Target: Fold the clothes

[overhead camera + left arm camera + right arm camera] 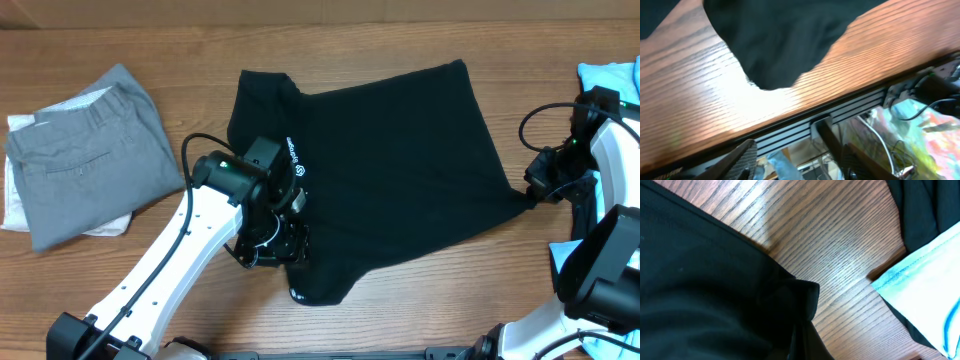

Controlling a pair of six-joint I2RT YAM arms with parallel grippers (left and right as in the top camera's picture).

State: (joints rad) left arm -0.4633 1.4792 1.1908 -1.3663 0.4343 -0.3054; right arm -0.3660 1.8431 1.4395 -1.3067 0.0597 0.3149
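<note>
Black T-shirt (390,160) lies flat and spread on the tabletop (420,300), mid-field, its long run going left to right, with one lobe hanging down toward the near edge. Left arm (190,250) reaches in from the near-left and its jaws sit over the shirt's left border, just above that lower lobe. In the left wrist view the two fingers (742,157) stand apart at the bottom of the frame with nothing between them. The cloth (785,40) lies ahead of the tips and the table's edge and the clutter beyond it are behind them, so these jaws are open and empty. Right arm (610,150) comes in from the far-right side. Its jaws meet the shirt's right-hand corner, which draws out to a point there. In the right wrist view the fabric (700,290) bunches into a raised peak at the jaws, so they look closed on that corner, though the fingertips themselves are mostly hidden by cloth. The two arms sit at opposite ends of the long axis. Judgement: the left edge is the left arm's to take, being directly beneath it. Folded grey shorts (85,150) lie well apart at far left, and a light blue garment (610,75) lies near the right arm.
</note>
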